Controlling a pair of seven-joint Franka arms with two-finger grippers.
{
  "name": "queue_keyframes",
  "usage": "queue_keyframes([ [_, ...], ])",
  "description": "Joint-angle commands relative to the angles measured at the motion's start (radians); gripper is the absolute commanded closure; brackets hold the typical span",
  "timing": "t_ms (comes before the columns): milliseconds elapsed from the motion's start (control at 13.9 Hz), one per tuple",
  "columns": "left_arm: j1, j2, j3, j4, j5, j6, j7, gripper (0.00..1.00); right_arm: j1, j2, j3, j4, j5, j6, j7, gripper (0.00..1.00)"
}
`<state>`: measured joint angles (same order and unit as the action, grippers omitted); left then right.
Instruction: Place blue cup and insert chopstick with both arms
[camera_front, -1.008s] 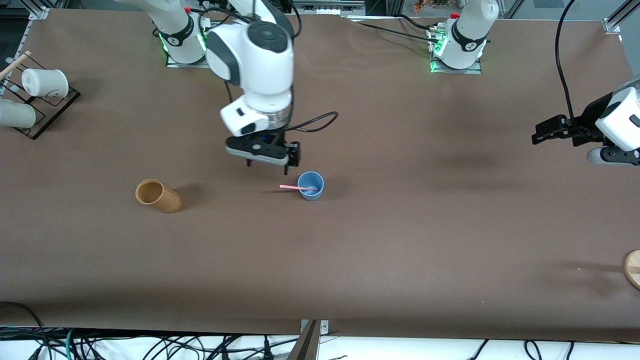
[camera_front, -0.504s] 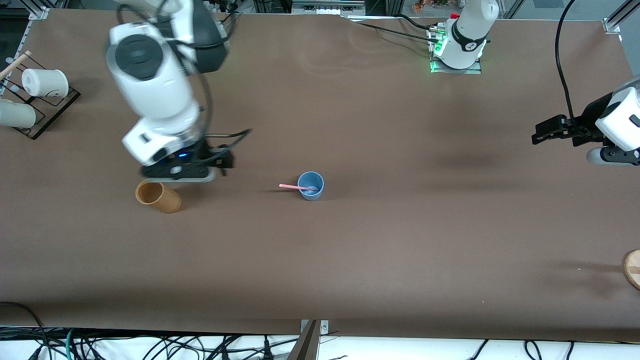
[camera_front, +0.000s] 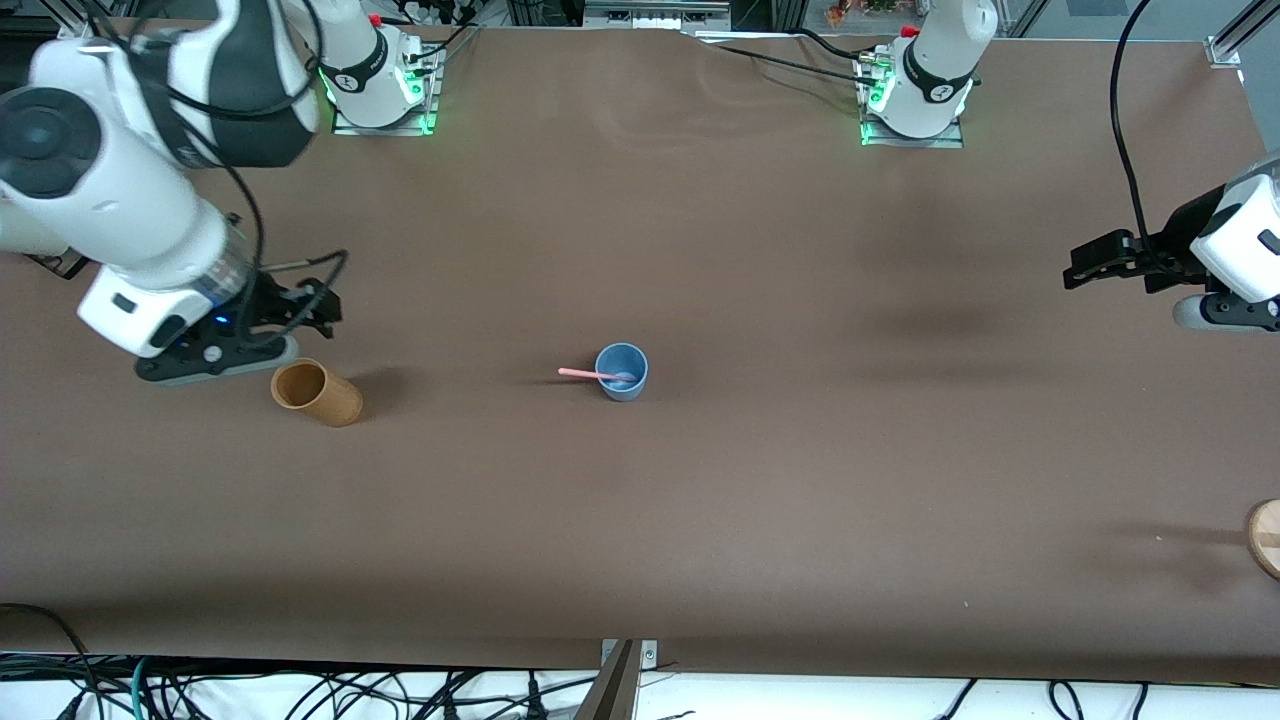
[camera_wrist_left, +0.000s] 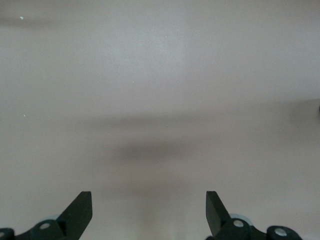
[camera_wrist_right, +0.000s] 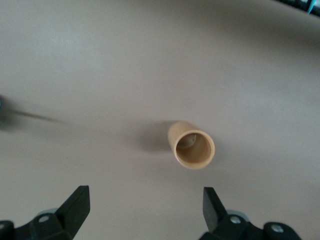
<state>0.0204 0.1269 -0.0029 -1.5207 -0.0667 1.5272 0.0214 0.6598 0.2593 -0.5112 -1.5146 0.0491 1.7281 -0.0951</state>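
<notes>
On the brown desk (camera_front: 760, 500) both arms were clear. The right end effector (camera_front: 318, 318) hung spread above bare desk near the wooden cup (camera_front: 316, 392); the left end effector (camera_front: 1078, 272) waited spread, empty. The blue cup (camera_front: 622, 372) stood mid-desk, the chopstick (camera_front: 590, 375) resting inside it. Seemingly done, retreating wide best protected it.

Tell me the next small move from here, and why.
Probably just park the right gripper clear of the tan wooden cylinder cup. The thin pink chopstick already rests in the upright light-blue plastic cup, both grippers are open and empty, and the left gripper waits at its end of the table.
</notes>
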Motion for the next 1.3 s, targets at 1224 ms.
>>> queue_keyframes([
  [1224, 0.0, 0.01, -0.003, 0.022, 0.008, -0.004, 0.017, 0.0, -0.634, -0.267, 0.505, -0.153, 0.002, -0.128, -0.026, 0.0],
])
